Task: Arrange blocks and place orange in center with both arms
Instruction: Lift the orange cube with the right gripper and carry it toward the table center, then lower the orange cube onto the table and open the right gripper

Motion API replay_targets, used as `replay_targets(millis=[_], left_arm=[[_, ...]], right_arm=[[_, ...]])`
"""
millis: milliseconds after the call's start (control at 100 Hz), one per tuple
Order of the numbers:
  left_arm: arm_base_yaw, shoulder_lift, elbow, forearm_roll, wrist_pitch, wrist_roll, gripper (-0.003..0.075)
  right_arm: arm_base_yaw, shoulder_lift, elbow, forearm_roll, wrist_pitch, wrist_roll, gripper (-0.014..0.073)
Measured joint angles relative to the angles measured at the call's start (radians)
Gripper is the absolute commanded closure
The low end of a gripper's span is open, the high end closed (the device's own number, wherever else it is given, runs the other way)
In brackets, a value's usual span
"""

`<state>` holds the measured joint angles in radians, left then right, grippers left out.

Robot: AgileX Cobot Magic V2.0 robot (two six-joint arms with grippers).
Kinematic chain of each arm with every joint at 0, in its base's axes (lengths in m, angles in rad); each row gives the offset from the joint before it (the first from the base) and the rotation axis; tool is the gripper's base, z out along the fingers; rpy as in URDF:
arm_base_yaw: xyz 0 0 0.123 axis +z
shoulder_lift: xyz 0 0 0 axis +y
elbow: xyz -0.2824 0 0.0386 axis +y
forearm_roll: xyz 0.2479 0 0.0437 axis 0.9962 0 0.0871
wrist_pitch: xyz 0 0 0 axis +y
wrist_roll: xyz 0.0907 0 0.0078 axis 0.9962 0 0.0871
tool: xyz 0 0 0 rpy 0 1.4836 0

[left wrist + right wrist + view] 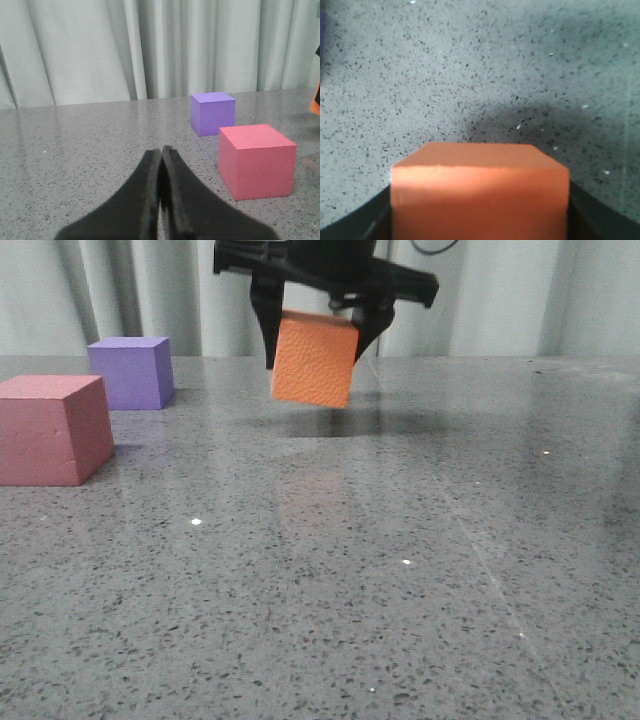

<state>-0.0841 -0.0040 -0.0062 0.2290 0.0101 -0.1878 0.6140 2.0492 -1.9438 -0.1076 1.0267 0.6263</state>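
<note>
Front view: right gripper pinches orange cube aloft, right of pink and purple; left gripper pressed together.

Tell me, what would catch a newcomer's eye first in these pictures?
Most striking is the orange cube, hanging tilted above the grey table in the right gripper, its shadow beneath it. At the left sit a pink-red cube and, behind it, a purple cube. The left gripper is shut and empty.

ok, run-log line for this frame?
right end effector: shut on orange foam cube, airborne, tilted | left end effector: shut, empty | purple foam cube, pink-red foam cube: on table
</note>
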Motion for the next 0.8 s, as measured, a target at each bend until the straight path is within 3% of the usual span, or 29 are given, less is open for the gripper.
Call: replay_targets(millis=[130,420,800], left_arm=[[0.000,0.000,0.000,0.000,0.000,0.000,0.0739],[0.000,0.000,0.000,0.000,-0.002,0.000,0.0739],[0.000,0.000,0.000,0.000,-0.002,0.000,0.0739]], right_arm=[[0.006,0.021,0.000,-0.001,0.000,0.004,0.0289],[0.007,0.021,-0.002,-0.003,0.000,0.004,-0.0011],[0.007,0.021,-0.025,-0.005,0.028,-0.010,-0.0030]])
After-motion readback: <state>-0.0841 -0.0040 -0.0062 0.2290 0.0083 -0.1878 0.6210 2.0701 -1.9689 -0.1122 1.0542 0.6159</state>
